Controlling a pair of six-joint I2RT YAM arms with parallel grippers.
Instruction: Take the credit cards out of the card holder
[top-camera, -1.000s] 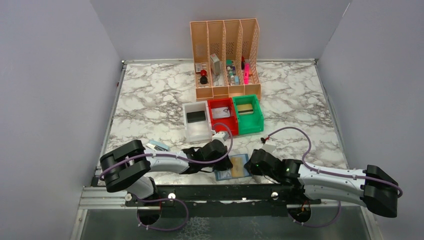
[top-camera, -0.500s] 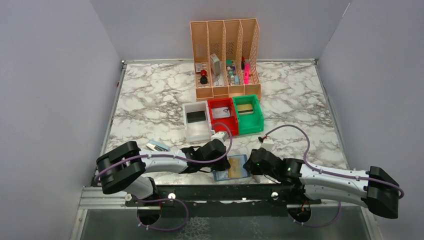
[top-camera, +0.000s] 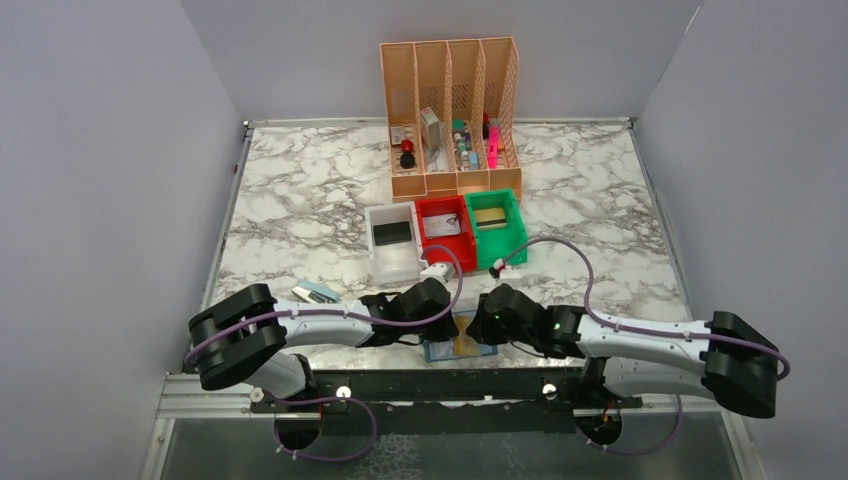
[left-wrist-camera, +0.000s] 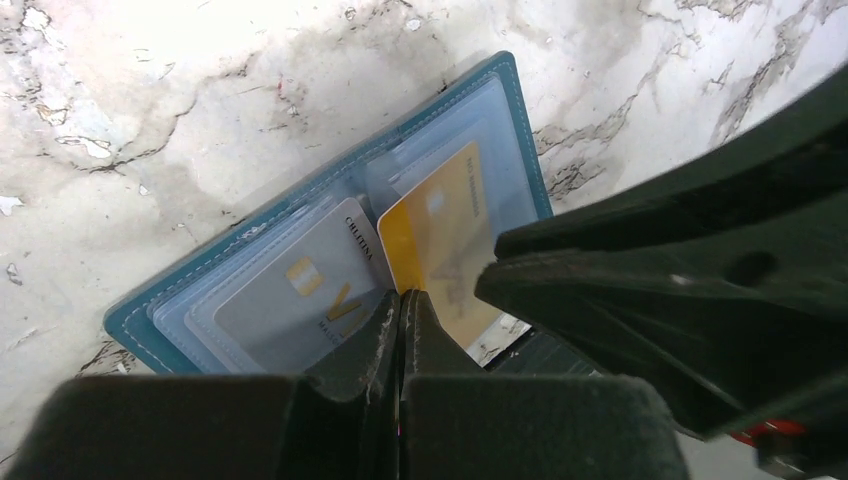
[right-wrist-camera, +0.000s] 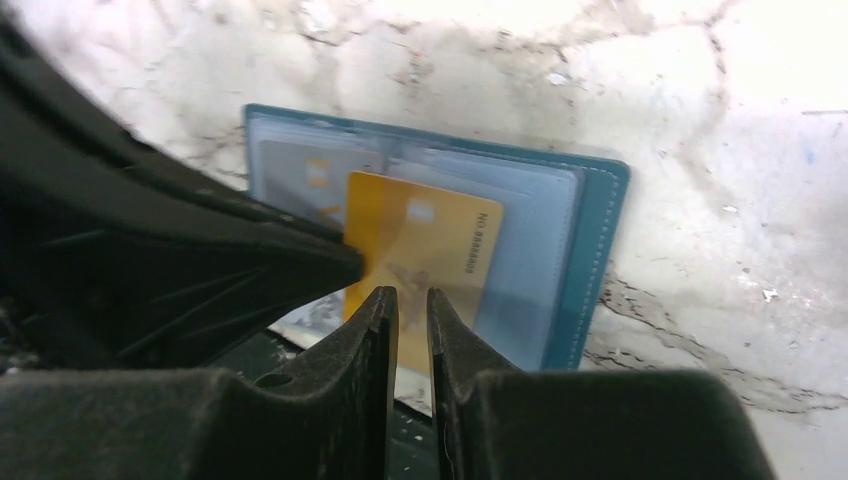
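My left gripper (left-wrist-camera: 401, 300), jaws together, pins the open teal folding card holder (top-camera: 445, 350) at the white marble counter's (top-camera: 300, 200) near edge. My right gripper (right-wrist-camera: 408, 295), jaws narrowly apart, meets the half-out gold card (right-wrist-camera: 420, 235). The silvery-grey card (left-wrist-camera: 290, 300) sits pocketed. Next I pinch and draw it clear. A second ago the right gripper was beside the holder.

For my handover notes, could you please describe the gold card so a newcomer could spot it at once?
At the near edge of the marble table, the teal card holder lies open. The gold card sticks partly out of its clear pockets toward the middle fold. Unlike the silvery-grey card beside it, it is bright yellow-gold.
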